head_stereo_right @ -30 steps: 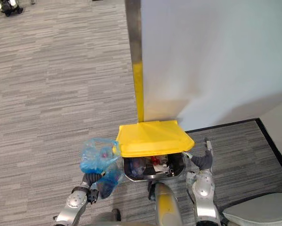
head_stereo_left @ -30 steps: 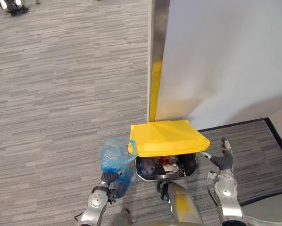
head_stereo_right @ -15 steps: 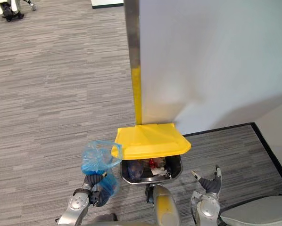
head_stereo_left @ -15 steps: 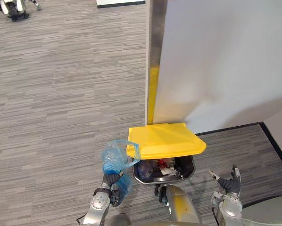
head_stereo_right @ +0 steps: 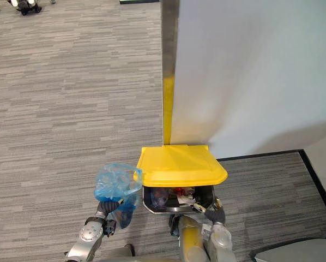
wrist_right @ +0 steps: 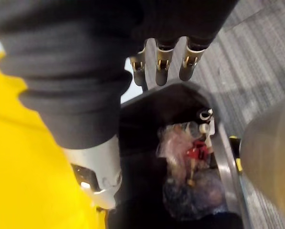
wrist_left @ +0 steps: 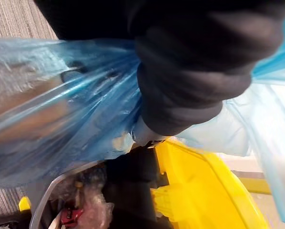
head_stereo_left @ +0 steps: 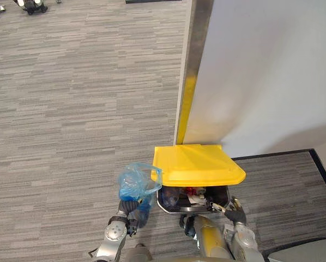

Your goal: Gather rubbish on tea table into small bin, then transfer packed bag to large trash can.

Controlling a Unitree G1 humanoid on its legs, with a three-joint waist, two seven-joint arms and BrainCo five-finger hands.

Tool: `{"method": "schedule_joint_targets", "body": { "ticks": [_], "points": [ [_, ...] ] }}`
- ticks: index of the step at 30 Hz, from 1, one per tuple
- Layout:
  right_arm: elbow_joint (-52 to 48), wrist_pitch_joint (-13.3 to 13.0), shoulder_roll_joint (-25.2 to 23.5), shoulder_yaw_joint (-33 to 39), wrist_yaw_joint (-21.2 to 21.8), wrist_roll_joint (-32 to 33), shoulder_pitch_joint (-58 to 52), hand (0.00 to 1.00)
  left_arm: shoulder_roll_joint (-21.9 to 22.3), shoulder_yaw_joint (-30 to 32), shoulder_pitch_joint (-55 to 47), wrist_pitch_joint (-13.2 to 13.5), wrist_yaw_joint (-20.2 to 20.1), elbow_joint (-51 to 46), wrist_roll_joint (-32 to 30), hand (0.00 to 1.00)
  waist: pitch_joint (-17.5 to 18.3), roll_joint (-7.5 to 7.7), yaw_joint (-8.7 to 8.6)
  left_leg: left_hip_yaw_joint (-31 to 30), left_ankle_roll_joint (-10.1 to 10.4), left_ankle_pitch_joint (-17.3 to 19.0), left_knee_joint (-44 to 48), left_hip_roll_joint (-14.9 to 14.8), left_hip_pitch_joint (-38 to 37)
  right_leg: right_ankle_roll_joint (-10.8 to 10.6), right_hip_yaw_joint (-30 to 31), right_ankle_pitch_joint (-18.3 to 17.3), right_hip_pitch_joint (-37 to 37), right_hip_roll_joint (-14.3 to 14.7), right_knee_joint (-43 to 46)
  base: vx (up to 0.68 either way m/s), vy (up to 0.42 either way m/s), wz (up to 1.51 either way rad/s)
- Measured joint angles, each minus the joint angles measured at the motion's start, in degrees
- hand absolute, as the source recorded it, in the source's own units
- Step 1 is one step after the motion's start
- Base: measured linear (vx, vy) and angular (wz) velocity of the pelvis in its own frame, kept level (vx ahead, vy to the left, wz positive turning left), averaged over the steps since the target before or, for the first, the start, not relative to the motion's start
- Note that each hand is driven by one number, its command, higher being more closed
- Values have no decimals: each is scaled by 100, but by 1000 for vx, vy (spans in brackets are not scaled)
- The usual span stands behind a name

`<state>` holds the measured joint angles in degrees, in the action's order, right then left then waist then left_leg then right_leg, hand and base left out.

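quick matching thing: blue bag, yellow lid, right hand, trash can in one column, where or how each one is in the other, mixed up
Things:
1 blue bag
2 yellow lid
3 right hand
4 trash can

Places or states:
a open, tilted up over the rubbish
b gripped by the left hand, beside the lid
c at the trash can's front right corner
d under the lid, by the white wall

Pairs: 1-b, 2-a, 3-c, 4-d

Yellow lid [head_stereo_left: 198, 164] overhangs trash can [head_stereo_left: 162, 201], lower centre; front gap open. Wall [head_stereo_left: 261, 76] close behind; blue bag [head_stereo_left: 134, 183] hangs at left.
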<state>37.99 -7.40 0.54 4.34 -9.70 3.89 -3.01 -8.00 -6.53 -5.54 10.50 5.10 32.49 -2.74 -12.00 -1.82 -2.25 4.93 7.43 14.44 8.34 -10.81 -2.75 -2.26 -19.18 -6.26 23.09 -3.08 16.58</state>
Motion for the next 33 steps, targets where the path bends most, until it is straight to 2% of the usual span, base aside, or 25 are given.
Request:
{"method": "schedule_joint_targets", "body": {
  "ticks": [3, 5, 9, 11, 14, 26, 33],
  "points": [
    [-86, -1, 87, -377, -1, -71, 467, 0, -12, 2, 10, 5, 3, -79, 108, 100, -71, -111, 26, -6, 9, -8, 81, 27, 108, -1, 10, 0, 82, -16, 46, -38, 21, 3],
    [-211, -2, 236, -574, -7, -224, 909, 0, -12, 20, 46, 21, 7, -304, 128, 100, -239, -162, 96, 30, 1, -11, 325, 72, 251, -9, -6, -1, 87, -65, 69, -40, 24, 12],
    [-295, -9, 462, -704, -25, -227, 1556, 0, -11, 18, 62, 149, 15, -685, 323, 100, -431, -154, 182, 37, -11, -9, 512, 87, 415, -15, -97, -5, 100, -169, 123, -63, 22, 20],
    [-295, -6, 609, -756, -62, -226, 1972, 0, -14, -10, 5, 203, 9, -911, 463, 100, -546, -152, 290, 38, -72, 30, 616, 89, 474, -15, -100, -4, 101, -181, 129, -64, 3, 9],
    [-303, 0, 875, -787, -145, -227, 2454, 0, -13, -46, -75, 284, -9, -1229, 635, 100, -697, -125, 328, 26, -144, 79, 664, 89, 517, -16, -95, -3, 102, -199, 143, -62, -3, 10],
    [-579, 79, 1740, -996, -181, -236, 3323, 0, -168, -762, -234, 445, -334, -2131, 1105, 100, -758, -118, 318, -41, -93, 154, 858, 69, 641, -8, -122, 5, 114, -208, 168, -11, 2, 2],
    [-578, 135, 1841, -996, -180, -218, 3407, 0, -304, -1247, -189, 476, -525, -2429, 1121, 100, -759, -116, 313, -127, -100, 215, 1001, 66, 747, -8, -165, 8, 114, -229, 173, -4, 11, 4]
  ]
}}
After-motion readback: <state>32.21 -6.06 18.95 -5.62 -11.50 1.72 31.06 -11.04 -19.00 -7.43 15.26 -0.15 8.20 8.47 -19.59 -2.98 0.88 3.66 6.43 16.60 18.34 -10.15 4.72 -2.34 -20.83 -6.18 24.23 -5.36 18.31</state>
